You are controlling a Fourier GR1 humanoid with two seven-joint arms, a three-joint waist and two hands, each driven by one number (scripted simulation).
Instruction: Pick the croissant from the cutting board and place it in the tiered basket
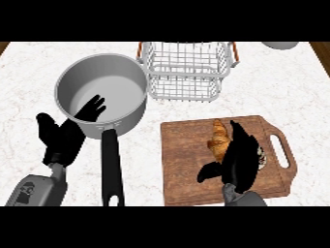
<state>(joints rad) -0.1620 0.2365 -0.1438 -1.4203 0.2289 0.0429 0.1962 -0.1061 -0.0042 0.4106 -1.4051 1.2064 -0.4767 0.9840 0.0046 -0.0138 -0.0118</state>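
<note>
head view: croissant [218, 137] lies on the board [188, 164], long axis running away from the robot, just left of the right hand [239, 157], whose straight, parted fingers hold nothing; basket [187, 68] beyond; left hand [66, 133] rests open.

Right hand [240, 157] covering the croissant's [218, 137] lower end and part of the cutting board [188, 169], left hand [68, 130] overlapping the pot's [101, 92] rim, a pale round object [280, 45] being cut off at the top edge, unidentifiable
</note>
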